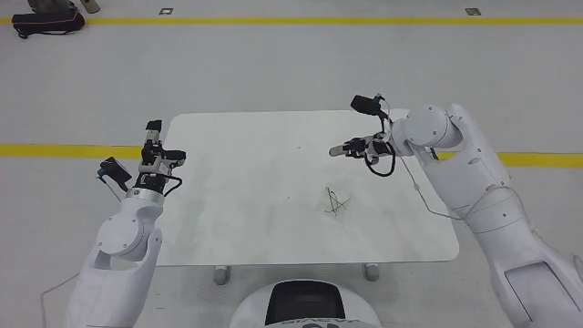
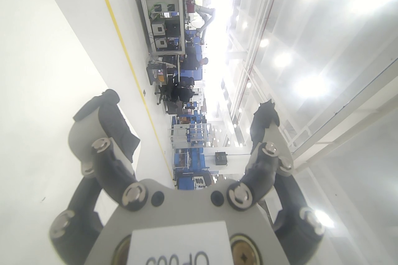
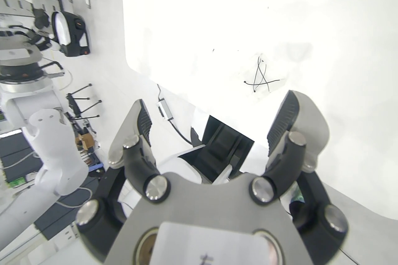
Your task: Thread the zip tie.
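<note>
Zip tie (image 1: 337, 202) lying loose, crossed black strands, on table (image 1: 237, 219) near-right of centre, untouched. Right gripper (image 1: 335, 150) hovering just far of it, jaws spread wide, likely lining up pick. Left gripper (image 1: 153, 129) sitting at left table edge, jaws spread, holding nothing, probably parked until tie lifted.

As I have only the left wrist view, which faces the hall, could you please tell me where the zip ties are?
Observer: The zip ties lie crossed in a small pile on the table, toward its near right part.
Operator: Is anything gripping them?
Observer: No; the right tool is open, above the table, apart from them.
Operator: And my left tool?
Observer: The left tool sits beside the table's left edge, far from the pile.
</note>
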Motion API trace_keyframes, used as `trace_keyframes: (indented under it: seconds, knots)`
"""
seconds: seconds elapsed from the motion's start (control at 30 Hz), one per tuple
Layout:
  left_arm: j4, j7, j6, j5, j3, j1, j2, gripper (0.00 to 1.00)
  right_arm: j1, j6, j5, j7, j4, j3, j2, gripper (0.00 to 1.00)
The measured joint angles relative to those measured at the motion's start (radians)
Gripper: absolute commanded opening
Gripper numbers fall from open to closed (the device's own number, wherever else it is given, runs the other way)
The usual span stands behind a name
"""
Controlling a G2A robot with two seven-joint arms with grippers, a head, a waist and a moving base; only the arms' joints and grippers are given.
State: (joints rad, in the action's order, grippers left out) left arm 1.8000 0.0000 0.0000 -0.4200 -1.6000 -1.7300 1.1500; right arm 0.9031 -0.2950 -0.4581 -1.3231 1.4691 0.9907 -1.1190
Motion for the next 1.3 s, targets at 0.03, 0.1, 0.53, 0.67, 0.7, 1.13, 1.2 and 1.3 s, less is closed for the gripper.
trace_keyframes:
  seconds: [0.03,0.1,0.53,0.67,0.7,1.13,1.2,1.3]
  knots:
    - [0.0,0.0,0.0,0.0,0.0,0.0,0.0,1.0,-0.008,-0.018,-0.034,-0.005,0.007,-0.028,-0.004,1.0]
    - [0.0,0.0,0.0,0.0,0.0,0.0,0.0,1.0,-0.031,-0.046,-0.105,-0.02,0.004,-0.089,-0.014,1.0]
    - [0.0,0.0,0.0,0.0,0.0,0.0,0.0,1.0,-0.098,-0.045,-0.199,-0.061,-0.148,-0.205,-0.1,1.0]
    - [0.0,0.0,0.0,0.0,0.0,0.0,0.0,1.0,-0.098,-0.045,-0.199,-0.06,-0.147,-0.204,-0.099,1.0]
    - [0.0,0.0,0.0,0.0,0.0,0.0,0.0,1.0,-0.098,-0.045,-0.199,-0.06,-0.147,-0.204,-0.099,1.0]
    - [0.0,0.0,0.0,0.0,0.0,0.0,0.0,1.0,-0.098,-0.045,-0.199,-0.06,-0.147,-0.204,-0.099,1.0]
    - [0.0,0.0,0.0,0.0,0.0,0.0,0.0,1.0,-0.1,-0.042,-0.202,-0.056,-0.149,-0.202,-0.098,1.0]
    - [0.0,0.0,0.0,0.0,0.0,0.0,0.0,1.0,-0.149,0.008,-0.291,-0.017,-0.193,-0.185,-0.09,1.0]
